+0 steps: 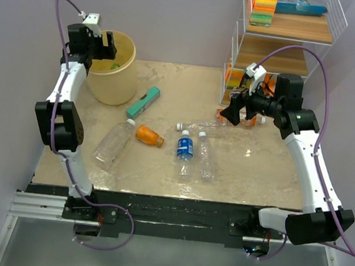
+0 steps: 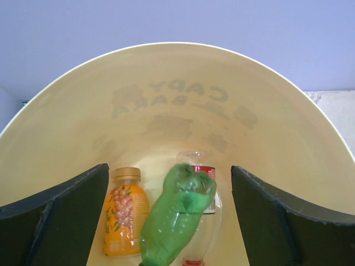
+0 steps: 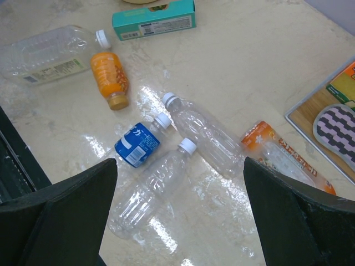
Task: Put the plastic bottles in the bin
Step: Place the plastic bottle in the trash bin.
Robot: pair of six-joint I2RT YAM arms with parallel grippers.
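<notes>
While our left claw [image 1: 105, 45] hangs released above the bin [image 2: 166, 72], the green bottle [image 2: 177, 216] lies free inside, beneath its parted fingers [image 2: 55, 216], with an orange bottle [image 2: 125, 219] just left of it. Our right claw [image 1: 235, 112] is released too; below it on the bench [image 3: 249, 66] lie the blue-labelled bottle [image 3: 137, 145] and a clear bottle [image 3: 150, 188], side by side.
</notes>
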